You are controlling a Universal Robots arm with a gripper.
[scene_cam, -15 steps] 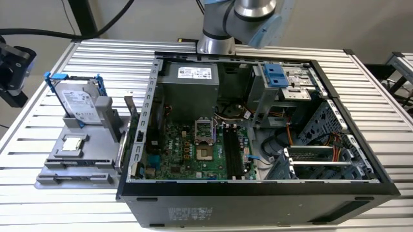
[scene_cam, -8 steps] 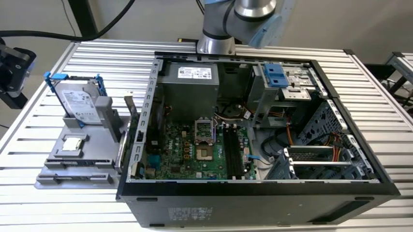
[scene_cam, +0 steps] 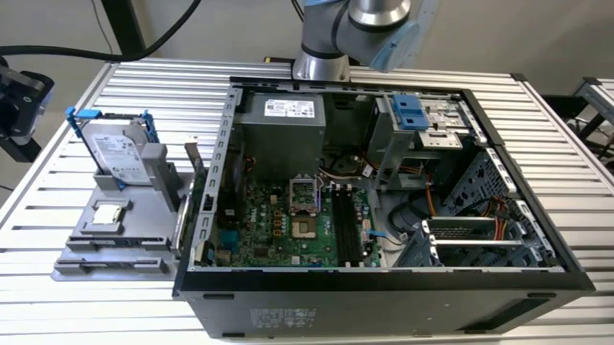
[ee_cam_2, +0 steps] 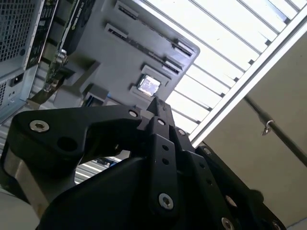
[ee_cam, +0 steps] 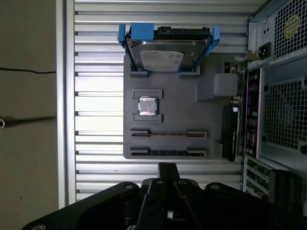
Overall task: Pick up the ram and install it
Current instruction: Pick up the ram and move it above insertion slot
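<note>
The ram [ee_cam: 168,134] is a thin stick seen edge-on, standing in a slot of the grey holder [ee_cam: 182,108] on the table beside the computer case. A second slot [ee_cam: 168,152] next to it holds a darker thin strip. My gripper [ee_cam: 167,166] hangs high above the table, over the holder near those slots. Its black fingertips [ee_cam_2: 156,103] are pressed together with nothing between them. The black memory slots [scene_cam: 350,224] lie on the green motherboard [scene_cam: 278,230] inside the open case.
On the holder [scene_cam: 115,237] stand a silver hard drive in a blue frame [scene_cam: 117,154] and a small square chip [scene_cam: 108,213]. An expansion card [ee_cam: 231,132] stands on the holder's side next to the case [scene_cam: 384,284]. The slatted table [scene_cam: 57,165] surrounds it all.
</note>
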